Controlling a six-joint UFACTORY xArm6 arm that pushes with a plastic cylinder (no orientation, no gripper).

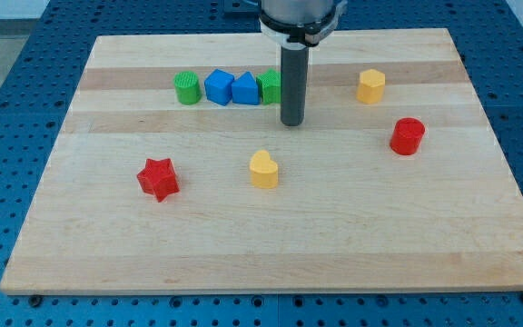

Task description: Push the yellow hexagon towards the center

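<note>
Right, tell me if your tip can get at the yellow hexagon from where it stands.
Probably yes: my tip stands to the view's left of the yellow hexagon, apart from it, with only bare board between them.

A pale wooden board [271,245] lies on a blue perforated table [7,100] that shows on all sides of it. Far on the board, left of centre, four blocks stand in a row: a green cylinder [186,88] at the left end, then a blue block [218,87], a blue block with a peaked top [245,89] touching it, and a green block [269,86] at the right end. Near and left sits a red star [158,178]. A yellow heart [263,169] sits near the middle. A red cylinder [407,136] stands at the right.
</note>
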